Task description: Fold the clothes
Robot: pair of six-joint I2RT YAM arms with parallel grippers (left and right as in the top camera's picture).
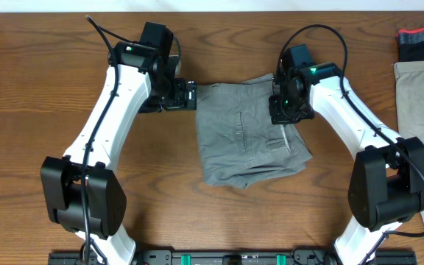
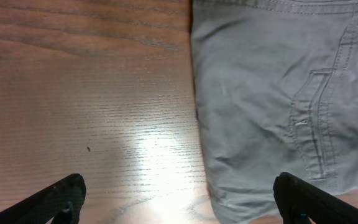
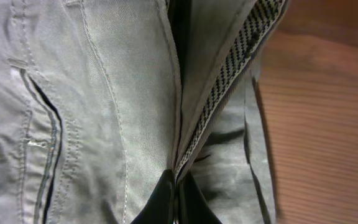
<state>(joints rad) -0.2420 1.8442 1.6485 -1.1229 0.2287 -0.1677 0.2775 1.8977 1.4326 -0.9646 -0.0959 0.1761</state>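
Folding is part-way through: the shorts (image 1: 250, 132) lie as a rumpled, roughly square block at the middle of the bench (image 1: 50, 59), back pocket (image 1: 243, 134) facing up and loose layers poking out along the lower right edge. The right tool (image 1: 287, 112) sits on the upper right edge of the block. In the right wrist view its fingers meet in a narrow point at bottom centre, and the waistband (image 3: 229, 81), woven black-and-white lining showing, runs straight down into them, so I read it as pinching that edge. The left tool (image 1: 188, 96) is just beside the upper left edge of the shorts, spread wide and holding nothing. In the left wrist view its fingertips sit at the two lower corners of the frame, straddling the cloth's left border, with bare wood to the left. Judged step: one edge is held and the other is not yet taken. The next move likely calls for the right tool to open and let go of the waistband, while the left tool stays still and open. A beige cloth (image 1: 420, 96) and a dark garment (image 1: 422, 40) at the right edge of the overhead frame lie well apart from both tools.
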